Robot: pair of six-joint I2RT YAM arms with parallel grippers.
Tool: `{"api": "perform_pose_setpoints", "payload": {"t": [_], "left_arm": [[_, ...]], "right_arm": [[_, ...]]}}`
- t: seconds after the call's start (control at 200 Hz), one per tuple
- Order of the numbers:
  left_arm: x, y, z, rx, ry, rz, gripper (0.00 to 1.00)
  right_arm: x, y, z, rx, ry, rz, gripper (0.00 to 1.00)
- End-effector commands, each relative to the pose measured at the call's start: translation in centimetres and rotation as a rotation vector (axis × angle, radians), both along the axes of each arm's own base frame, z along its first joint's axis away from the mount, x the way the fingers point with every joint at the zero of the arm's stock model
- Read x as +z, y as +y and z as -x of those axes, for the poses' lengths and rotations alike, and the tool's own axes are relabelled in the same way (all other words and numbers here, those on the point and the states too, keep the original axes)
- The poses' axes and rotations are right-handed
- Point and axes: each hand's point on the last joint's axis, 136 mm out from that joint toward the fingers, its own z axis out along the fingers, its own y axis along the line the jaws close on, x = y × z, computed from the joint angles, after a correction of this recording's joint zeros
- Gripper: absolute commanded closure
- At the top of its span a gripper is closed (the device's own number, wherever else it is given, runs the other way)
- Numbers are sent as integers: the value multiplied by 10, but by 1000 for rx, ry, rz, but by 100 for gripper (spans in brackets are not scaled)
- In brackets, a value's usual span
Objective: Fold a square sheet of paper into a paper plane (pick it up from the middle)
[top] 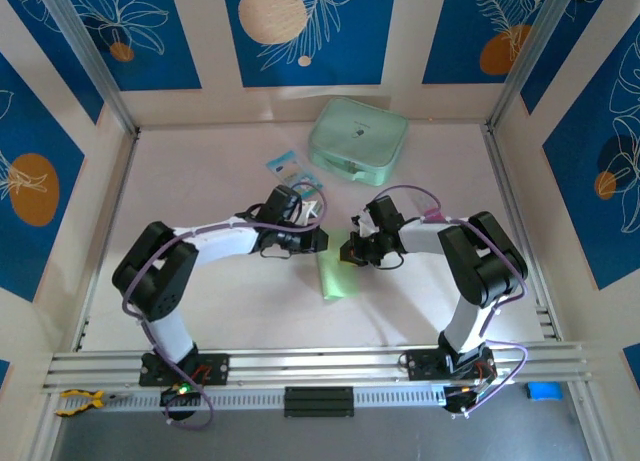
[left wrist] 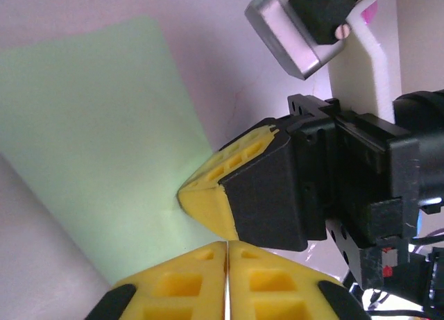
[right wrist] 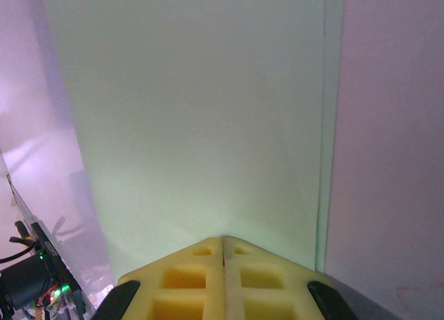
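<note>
Left end effector & right end effector crowd ctr; near tbl free.

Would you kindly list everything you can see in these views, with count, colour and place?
paper: one, pale green, table centre, between the grippers
case: one, mint green, far centre of the table
packet: one, blue and white, left of the case
table: one, pale pinkish white, under everything
clamp: one, yellow, near-left rail
block: one, blue, near-right corner
left gripper: one, yellow pads, shut beside the paper
right gripper: one, yellow pads, shut on the paper
</note>
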Motion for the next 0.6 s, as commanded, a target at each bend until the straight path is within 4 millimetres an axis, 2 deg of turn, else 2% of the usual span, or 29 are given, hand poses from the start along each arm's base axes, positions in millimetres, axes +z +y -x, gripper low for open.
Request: {"api": "perform_pose_setpoints", "payload": {"t": [0.0, 0.125, 0.43, 0.595], "left_arm": [[-3, -10, 5, -31, 48, 80, 94], [-17, -13, 11, -40, 116, 96, 100], [-51, 1, 19, -9, 169, 30, 99], [-90, 23, 31, 13, 199, -88, 99]], "right_arm": [[-40, -29, 28, -28, 123, 147, 100], [-44, -31, 30, -36, 131, 156, 100], [-46, -33, 33, -43, 139, 162, 100], [-47, -33, 33, -48, 137, 160, 100]]}}
